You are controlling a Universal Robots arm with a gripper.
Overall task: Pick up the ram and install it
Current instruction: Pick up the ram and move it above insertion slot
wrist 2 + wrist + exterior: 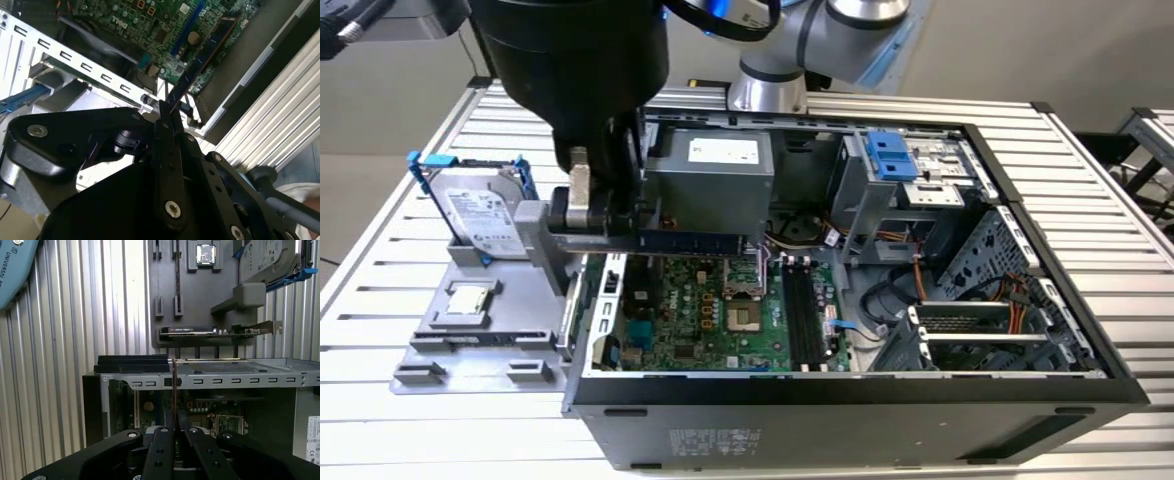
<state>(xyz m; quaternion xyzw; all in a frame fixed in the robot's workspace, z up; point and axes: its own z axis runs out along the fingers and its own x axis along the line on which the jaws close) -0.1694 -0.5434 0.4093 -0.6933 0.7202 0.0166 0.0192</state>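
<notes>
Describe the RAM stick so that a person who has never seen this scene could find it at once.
Start at the open computer case on the slatted table. Over its motherboard, the gripper clamps one end of the ram, a long, thin, flat dark board. Unlike the black slots below, it hangs in the air, seated in nothing.

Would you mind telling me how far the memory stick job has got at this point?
Picking up looks done: the pincer is shut on the memory stick, clear of the grey tray. In hand: the stick hangs over the open computer case, above the green board. Left: the fitting itself, since the stick is not in the long black slots.
</notes>
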